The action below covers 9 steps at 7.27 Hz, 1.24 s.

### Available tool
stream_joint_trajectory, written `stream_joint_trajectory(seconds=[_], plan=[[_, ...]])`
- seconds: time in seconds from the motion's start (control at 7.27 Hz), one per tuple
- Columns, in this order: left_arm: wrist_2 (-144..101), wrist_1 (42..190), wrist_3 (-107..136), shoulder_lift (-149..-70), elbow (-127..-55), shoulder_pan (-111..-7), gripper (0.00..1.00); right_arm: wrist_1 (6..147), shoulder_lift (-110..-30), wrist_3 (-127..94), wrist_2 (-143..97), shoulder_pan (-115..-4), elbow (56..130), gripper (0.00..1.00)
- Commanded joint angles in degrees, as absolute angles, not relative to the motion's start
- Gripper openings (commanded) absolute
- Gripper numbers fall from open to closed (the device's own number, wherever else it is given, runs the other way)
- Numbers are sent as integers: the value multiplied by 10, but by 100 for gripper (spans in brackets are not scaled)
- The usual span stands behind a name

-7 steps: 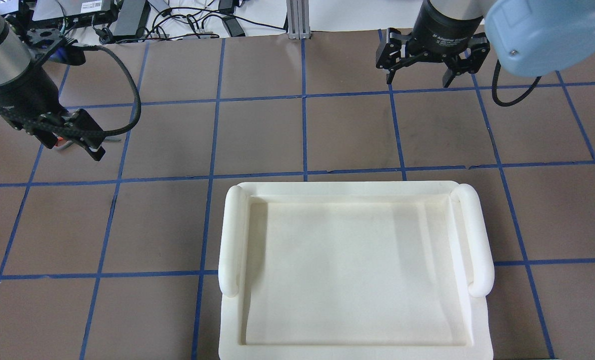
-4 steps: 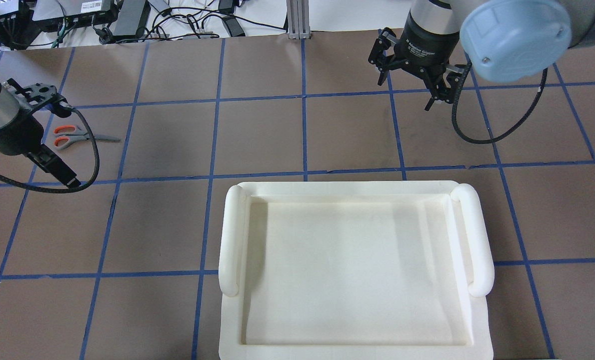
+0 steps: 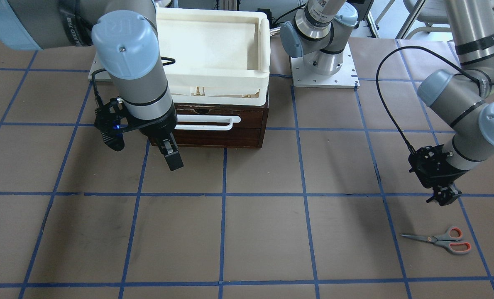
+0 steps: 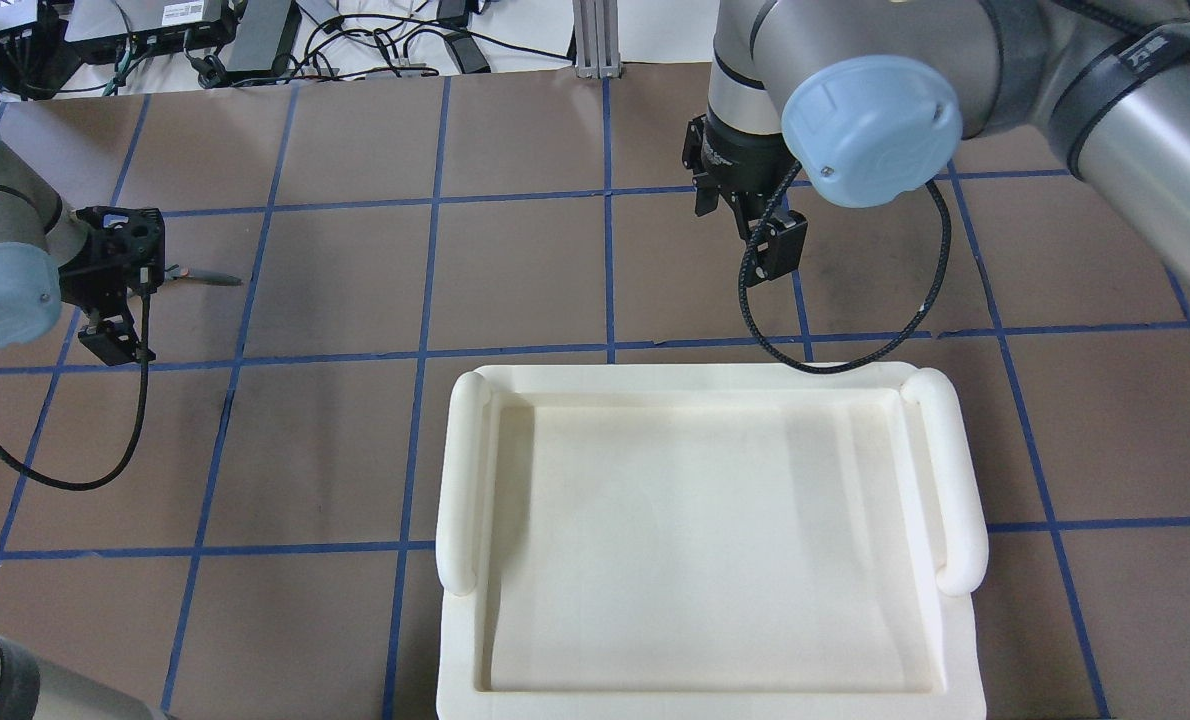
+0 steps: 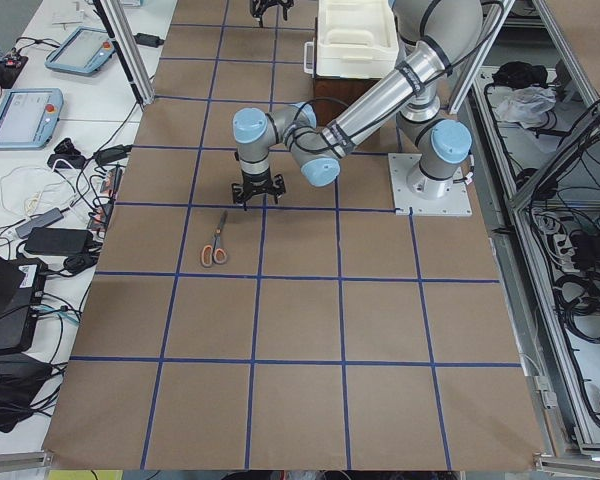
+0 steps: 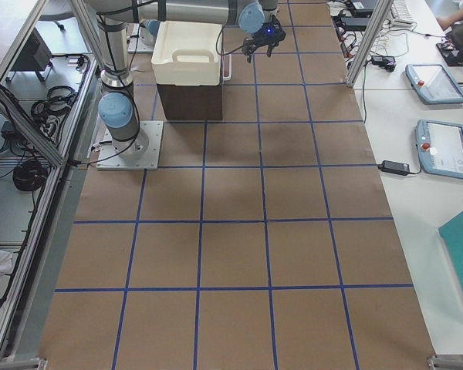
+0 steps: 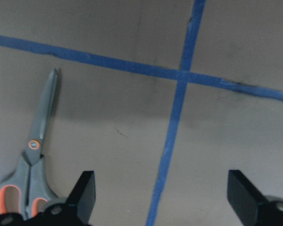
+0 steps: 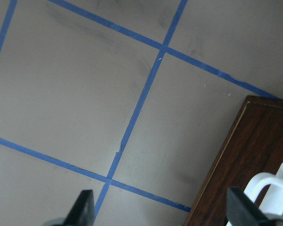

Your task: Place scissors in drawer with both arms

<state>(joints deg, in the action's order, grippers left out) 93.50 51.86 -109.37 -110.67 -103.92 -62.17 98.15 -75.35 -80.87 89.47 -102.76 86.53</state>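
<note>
The scissors point(image 3: 438, 240) lie flat on the brown table, blades closed; they also show in the left wrist view point(image 7: 35, 155), and only the blade tip point(image 4: 210, 278) shows from overhead. My left gripper point(image 3: 444, 195) is open and empty, hovering just beside the scissors; in the left wrist view point(image 7: 162, 197) they lie left of its fingers. The dark brown drawer point(image 3: 230, 137) with its white bar handle point(image 3: 205, 122) looks shut. My right gripper point(image 3: 143, 151) is open and empty, just in front of the drawer's corner point(image 8: 245, 165).
A cream-white foam tray point(image 4: 460, 470) sits on top of the drawer cabinet and hides it from overhead. Blue tape lines grid the table. Cables and devices lie beyond the far edge point(image 4: 255, 40). The left arm's base plate point(image 3: 324, 66) stands beside the cabinet.
The right gripper has swung left and in towards the tray's far edge, turning as it came. The left arm has shifted and turned over the scissors' handles. The scissors have not moved.
</note>
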Motion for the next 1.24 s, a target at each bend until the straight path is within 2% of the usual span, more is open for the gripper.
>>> stream_joint_trajectory(seconds=[0.0, 0.41, 1.1], plan=[[878, 476, -1250, -1161, -999, -596, 100, 949, -721, -938, 894, -1055, 858, 100], [838, 478, -1325, -1225, -928, -579, 100, 942, -693, -1013, 884, -1077, 858, 100], [839, 481, -1273, -1266, -915, -579, 95, 891, -683, -1019, 882, -1089, 854, 100]])
